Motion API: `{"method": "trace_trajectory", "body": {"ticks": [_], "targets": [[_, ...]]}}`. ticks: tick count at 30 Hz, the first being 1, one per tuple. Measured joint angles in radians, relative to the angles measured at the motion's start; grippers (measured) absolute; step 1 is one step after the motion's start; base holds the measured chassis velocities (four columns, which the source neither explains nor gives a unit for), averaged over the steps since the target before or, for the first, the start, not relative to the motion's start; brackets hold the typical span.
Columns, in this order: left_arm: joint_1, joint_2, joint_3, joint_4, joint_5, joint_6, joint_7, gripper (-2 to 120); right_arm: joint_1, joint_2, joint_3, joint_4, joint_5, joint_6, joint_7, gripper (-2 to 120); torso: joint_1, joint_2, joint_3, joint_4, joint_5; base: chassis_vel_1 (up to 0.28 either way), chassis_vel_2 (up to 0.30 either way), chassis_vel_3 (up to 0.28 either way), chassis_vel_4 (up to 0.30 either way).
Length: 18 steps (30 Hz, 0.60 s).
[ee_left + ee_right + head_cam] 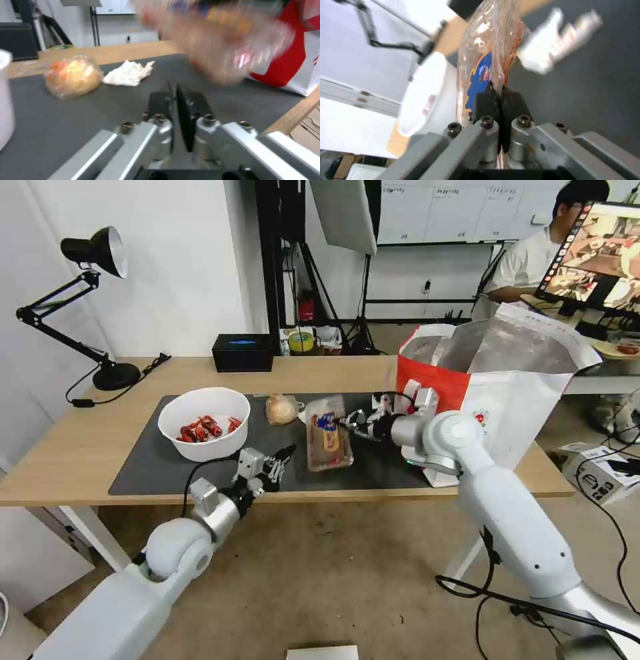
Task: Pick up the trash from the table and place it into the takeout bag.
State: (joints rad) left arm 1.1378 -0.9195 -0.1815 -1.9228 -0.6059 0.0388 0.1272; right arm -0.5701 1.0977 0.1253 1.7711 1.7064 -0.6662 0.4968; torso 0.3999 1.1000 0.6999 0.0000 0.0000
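My right gripper (pixel 347 421) is shut on the edge of the clear hinged tray (pixel 329 442), which shows red scraps and a blue label; in the right wrist view the gripper (pixel 500 96) pinches the thin plastic of the tray (pixel 486 50). The left gripper (pixel 283 457) hovers slightly open over the mat's (pixel 147 467) front edge, holding nothing, just left of the tray. The white bowl (pixel 204 422) of red shells sits left on the mat. Left of the tray lie the small bag with a beige lump (pixel 73 76) and the crumpled tissue (pixel 128 72). The takeout bag (pixel 507 380) stands open at the table's (pixel 67 447) right end.
A black desk lamp (pixel 100 253) stands at the back left corner. A black box (pixel 243 352) sits along the back edge, and a tape roll (pixel 301 341) is beyond it, off the table. A carton (pixel 600 473) and cables lie on the floor at right.
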Motion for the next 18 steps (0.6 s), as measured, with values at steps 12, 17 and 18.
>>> {"method": "trace_trajectory", "body": {"ticks": [12, 17, 18], "targets": [[0.182, -0.070, -0.156, -0.088, 0.026, -0.016, -0.009, 61, -0.095, -0.141, 0.127, 0.241, -0.130, 0.346, -0.132, 0, 0.000, 0.000, 0.000, 0.0002, 0.0001, 0.000, 0.000, 0.000, 0.000], [0.227, -0.097, -0.197, -0.131, 0.026, -0.016, -0.012, 80, -0.158, -0.227, 0.210, 0.272, -0.168, 0.454, -0.130, 0, 0.000, 0.000, 0.000, -0.0002, 0.0005, 0.000, 0.000, 0.000, 0.000], [0.227, -0.097, -0.197, -0.131, 0.026, -0.016, -0.012, 80, -0.158, -0.227, 0.210, 0.272, -0.168, 0.454, -0.130, 0, 0.000, 0.000, 0.000, -0.0002, 0.0005, 0.000, 0.000, 0.000, 0.000]]}}
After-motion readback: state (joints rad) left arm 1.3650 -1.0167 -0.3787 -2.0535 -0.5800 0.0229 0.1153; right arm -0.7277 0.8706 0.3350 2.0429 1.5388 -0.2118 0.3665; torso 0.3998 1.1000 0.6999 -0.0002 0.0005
